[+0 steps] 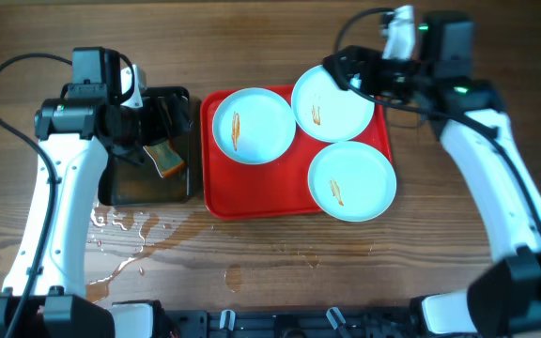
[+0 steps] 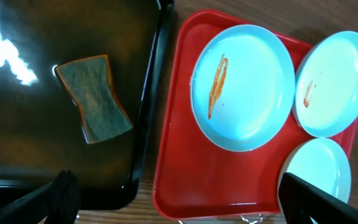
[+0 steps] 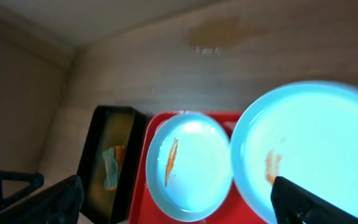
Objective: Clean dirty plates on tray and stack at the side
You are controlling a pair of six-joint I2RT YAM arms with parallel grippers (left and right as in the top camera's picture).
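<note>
Plainly, step in hand: the very start of cleaning, judging by the scene; every plate is smeared and none is stacked at the side yet.
Next move: probably the right pincer goes to a plate and closes on it. The right pincer (image 3: 178, 186) would take a plate by its thin rim, which calls for a low, shallow approach.
Counter (image 1: 280, 253): one, of brown wood, with spilled water pooled in front of the black tray.
Tray (image 1: 252, 202): one, red, at mid-counter, carrying all the plates.
Black tray (image 1: 120, 192): one, just beside the red tray on its left, filled with brownish water.
Plates: three, all on the red tray.
- One (image 1: 254, 125) sits fully inside the rim at the far left.
- One (image 1: 332, 101) overhangs the far right corner.
- One (image 1: 352, 180) overhangs the near right edge.
Pincers: two.
- Left: spread wide, holding nothing, hanging over the black tray close to the sponge.
- Right: spread wide, holding nothing, hanging above the far right plate.
Sponge: one, green with an orange edge, lying in the brownish water.
Smears: three orange-brown streaks, one on each plate.
</note>
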